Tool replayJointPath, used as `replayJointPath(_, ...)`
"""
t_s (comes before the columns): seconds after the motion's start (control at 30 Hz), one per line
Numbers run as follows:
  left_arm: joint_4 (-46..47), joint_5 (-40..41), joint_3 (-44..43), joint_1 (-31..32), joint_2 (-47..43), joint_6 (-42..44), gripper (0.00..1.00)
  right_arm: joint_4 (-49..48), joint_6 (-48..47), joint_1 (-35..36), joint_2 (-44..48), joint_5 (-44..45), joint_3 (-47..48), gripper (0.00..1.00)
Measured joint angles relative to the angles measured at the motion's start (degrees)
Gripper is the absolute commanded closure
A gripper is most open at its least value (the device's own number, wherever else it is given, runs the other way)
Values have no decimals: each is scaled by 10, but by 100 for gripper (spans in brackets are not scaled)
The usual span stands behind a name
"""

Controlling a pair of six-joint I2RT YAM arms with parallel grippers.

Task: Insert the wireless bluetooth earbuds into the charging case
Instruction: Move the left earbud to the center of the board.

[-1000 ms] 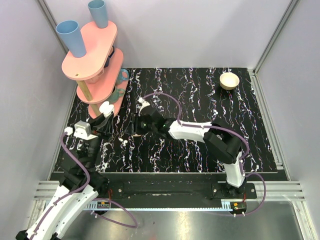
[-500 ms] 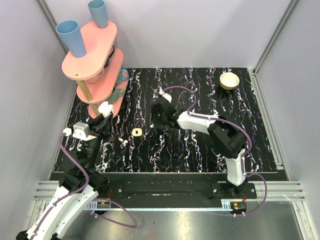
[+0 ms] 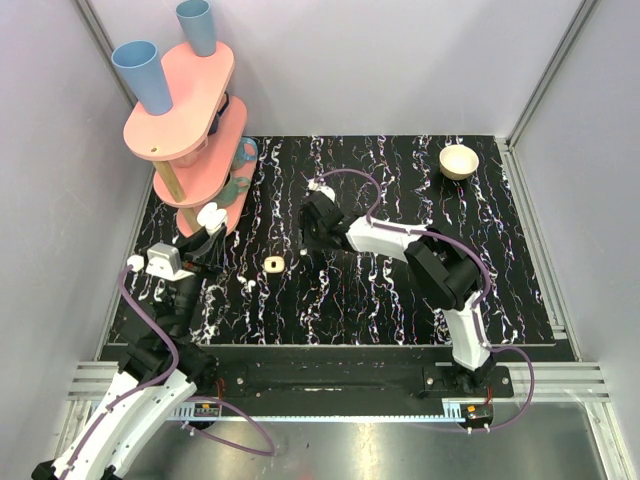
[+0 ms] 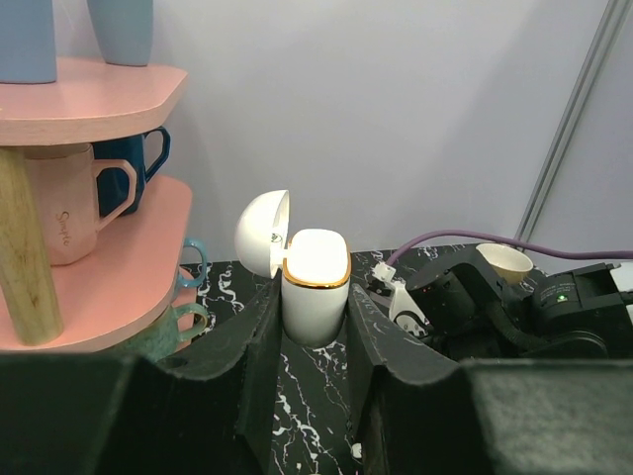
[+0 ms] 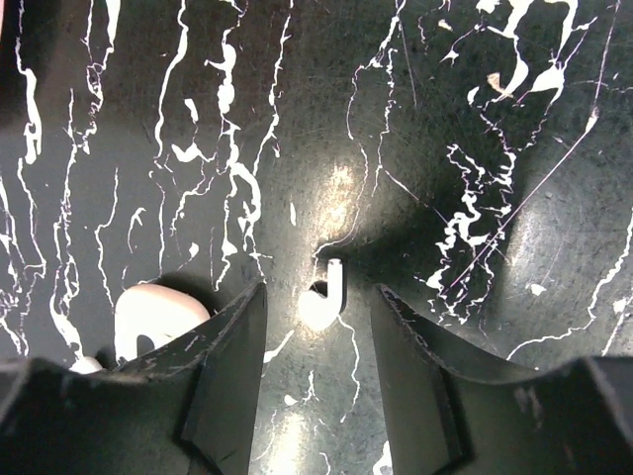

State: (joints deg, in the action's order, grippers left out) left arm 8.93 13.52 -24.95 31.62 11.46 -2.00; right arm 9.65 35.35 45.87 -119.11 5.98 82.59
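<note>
Left tool clamps a glossy white, gold-rimmed charging case, its domed lid open. Right tool, open, frames a white stemmed earbud lying on the black marbled bench.

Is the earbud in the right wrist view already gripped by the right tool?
No, the earbud lies on the table between the open jaws of the right tool, touching neither.

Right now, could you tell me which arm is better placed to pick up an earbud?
The right: the right gripper, open, hangs over an earbud, a finger on either side; the left gripper is shut on the charging case.
</note>
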Motion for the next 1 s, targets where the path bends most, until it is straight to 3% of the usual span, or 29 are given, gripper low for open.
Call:
replayJointPath(0.53, 2, 0, 0, 0, 15, 0, 100, 45, -98, 0, -25, -34, 26, 51)
replayJointPath(1.0, 2, -1, 0, 0, 15, -4, 100, 68, -212, 0, -18, 35, 17, 51)
